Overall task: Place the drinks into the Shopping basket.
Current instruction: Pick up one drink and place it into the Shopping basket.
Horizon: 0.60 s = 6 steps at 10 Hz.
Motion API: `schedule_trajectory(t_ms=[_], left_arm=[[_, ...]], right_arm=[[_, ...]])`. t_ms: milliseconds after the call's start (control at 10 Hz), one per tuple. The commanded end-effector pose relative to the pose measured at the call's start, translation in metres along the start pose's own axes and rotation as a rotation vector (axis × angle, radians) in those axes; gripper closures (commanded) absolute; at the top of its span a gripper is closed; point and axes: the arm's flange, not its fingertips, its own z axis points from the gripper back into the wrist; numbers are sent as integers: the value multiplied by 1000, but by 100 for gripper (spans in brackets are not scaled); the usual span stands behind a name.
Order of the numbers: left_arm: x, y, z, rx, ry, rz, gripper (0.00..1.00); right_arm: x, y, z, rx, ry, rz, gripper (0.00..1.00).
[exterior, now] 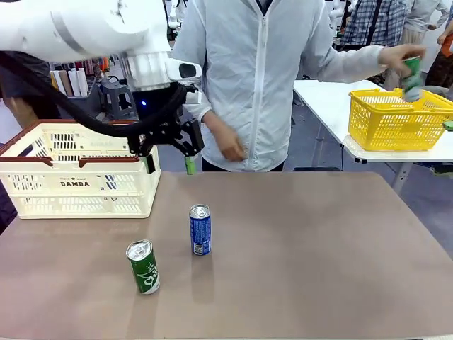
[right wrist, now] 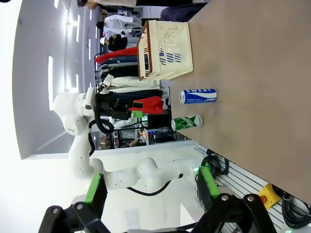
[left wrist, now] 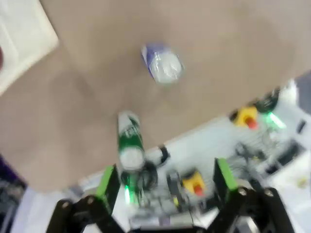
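Two upright, silver tops up: blue can [exterior: 200, 229], green can [exterior: 143, 267]; third can [exterior: 413, 79] half hidden in person's hand [exterior: 393, 55]; left gripper [exterior: 170, 157] and right gripper [right wrist: 150, 191] spread, empty

Table [exterior: 318, 248]: basket [exterior: 78, 185], blue can [exterior: 200, 230], green can [exterior: 144, 268] (upright)

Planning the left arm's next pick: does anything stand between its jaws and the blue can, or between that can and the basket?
Nothing visible does. The left gripper, jaws open, hangs high over the table near the blue can; only table lies between that can and the basket.
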Motion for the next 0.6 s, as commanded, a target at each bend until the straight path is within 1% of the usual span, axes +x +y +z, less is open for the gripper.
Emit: schedule_trajectory(t_ms=[0,300,400,500], left_arm=[[-7,2,11,-42,98,13,0],[-7,2,11,-42,98,13,0],[-6,1,1,-15,64,6,0],[-1,-7,-12,-76,23,150,0]], right_arm=[[-1,4,2,-8,6,-17,0],[-1,4,2,-8,6,-17,0],[-1,4,2,-8,6,-17,0],[-1,4,2,-8,6,-17,0]])
